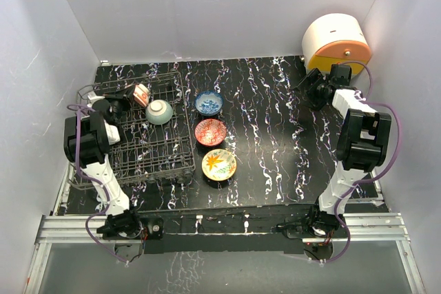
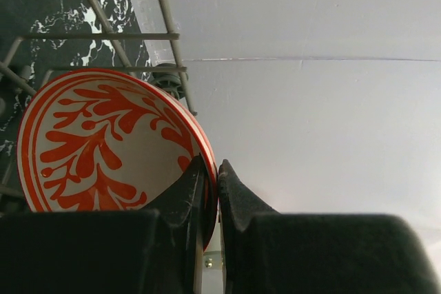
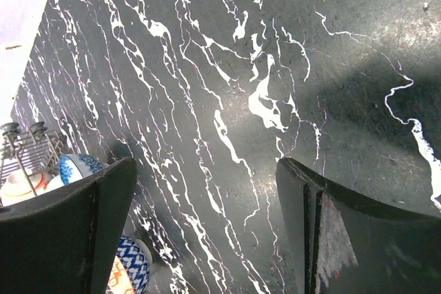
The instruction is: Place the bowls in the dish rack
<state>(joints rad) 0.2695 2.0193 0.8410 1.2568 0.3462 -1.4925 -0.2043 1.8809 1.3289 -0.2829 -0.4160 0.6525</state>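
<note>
The dark wire dish rack (image 1: 120,153) stands at the left of the table. My left gripper (image 1: 131,94) is over the rack's far part, shut on the rim of the red-orange patterned bowl (image 1: 141,93). In the left wrist view the bowl (image 2: 103,142) stands on edge, its rim pinched between my fingertips (image 2: 200,177). The pale teal bowl (image 1: 159,111) sits in the rack. The blue-white bowl (image 1: 208,103), red bowl (image 1: 211,132) and yellow leaf bowl (image 1: 219,164) stand in a row on the table, right of the rack. My right gripper (image 1: 318,89) is open and empty at the far right.
A white and orange round container (image 1: 335,45) stands at the back right corner. White walls enclose the table. The right wrist view shows bare marbled tabletop (image 3: 227,87) under the right gripper (image 3: 207,177), with the blue-white bowl (image 3: 77,167) and the rack corner (image 3: 27,144) at its left edge.
</note>
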